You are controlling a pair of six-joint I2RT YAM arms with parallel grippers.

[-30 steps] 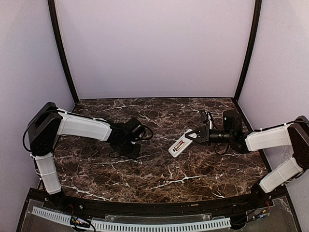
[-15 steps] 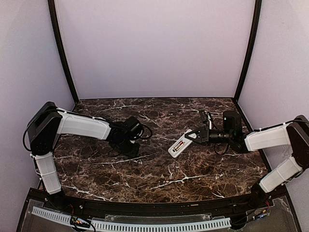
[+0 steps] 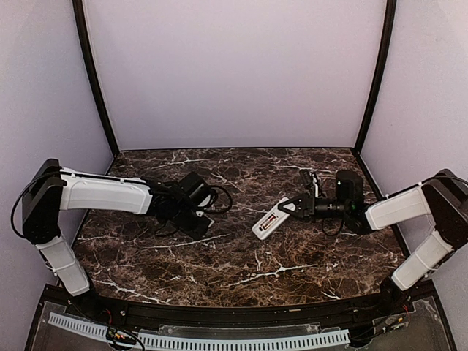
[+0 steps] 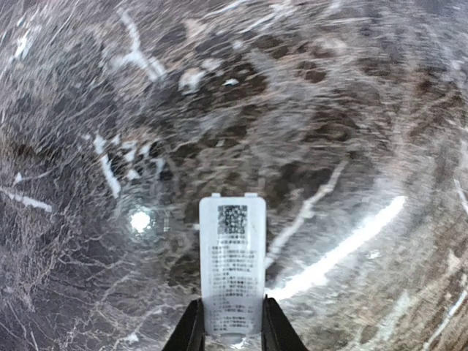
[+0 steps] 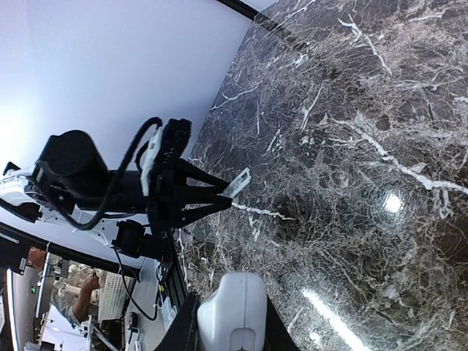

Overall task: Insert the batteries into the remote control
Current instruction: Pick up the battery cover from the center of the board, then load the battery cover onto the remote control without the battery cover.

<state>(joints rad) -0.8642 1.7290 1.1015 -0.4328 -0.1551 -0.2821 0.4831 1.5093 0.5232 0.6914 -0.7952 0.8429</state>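
The white remote control point(image 3: 267, 222) hangs over the middle of the table, its dark reddish recess facing up, with my right gripper point(image 3: 292, 207) shut on its right end. In the right wrist view its rounded white end point(image 5: 232, 307) sits between the fingers. My left gripper point(image 4: 232, 335) is shut on a smaller flat white cover point(image 4: 232, 263) with a printed label and code, held above the marble. The top view shows that left gripper point(image 3: 202, 221) to the left of the remote and apart from it. What look like batteries show in the remote's recess.
The dark marble table point(image 3: 241, 274) is walled in by pale panels with black corner posts point(image 3: 93, 77). The left arm's cables point(image 3: 219, 199) loop near its wrist. In the right wrist view, the left gripper point(image 5: 219, 199) points its cover point(image 5: 238, 183) to the right.
The left arm has stretched out, its shoulder swinging left, and its jaws have closed a little on the white cover. The right gripper and remote have shifted slightly left.
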